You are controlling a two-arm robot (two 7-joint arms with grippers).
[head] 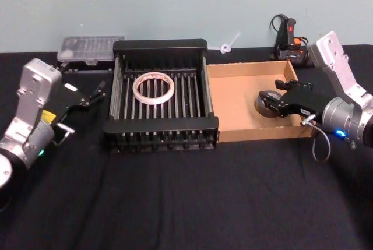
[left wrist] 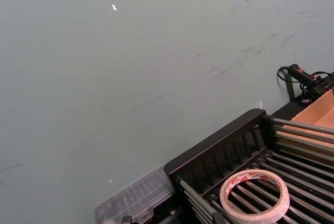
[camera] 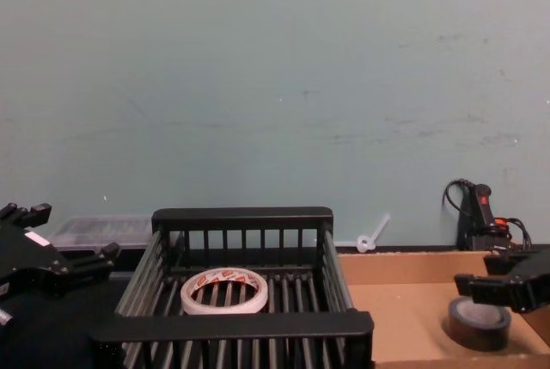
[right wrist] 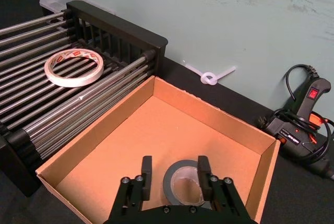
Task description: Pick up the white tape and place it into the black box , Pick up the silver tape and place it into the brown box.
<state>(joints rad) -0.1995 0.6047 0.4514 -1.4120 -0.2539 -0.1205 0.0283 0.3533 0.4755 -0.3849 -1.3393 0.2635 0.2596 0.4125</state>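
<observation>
Worktop [head: 186,203]: black cloth surface, pale teal wall behind; wide bare stretch in front of both boxes.
Black box [head: 160,45]: slatted crate at centre, its right wall touching the brown box.
White tape [head: 154,87]: lies flat on the crate's barred bottom, toward the back, apart from all four walls; red print on its core reads in the chest view.
Brown box [head: 239,107]: low cardboard walls, bare floor across its left part.
Silver tape [right wrist: 182,182]: flat on the box floor near the right wall.
Right hand [right wrist: 172,169]: inside the brown box, fingers spread to either side of the silver tape, released; right wrist view shows a gap at the left finger, head view hides the roll partly behind the hand.
Left hand [head: 96,94]: left of the crate, above the cloth, fingers apart, holding nothing.
Clear plastic case [head: 90,48]: behind the crate's left corner.
Glue gun [right wrist: 302,114]: corded, by the wall beyond the brown box's right corner.
White cable tie [right wrist: 210,77]: by the wall behind the brown box.
</observation>
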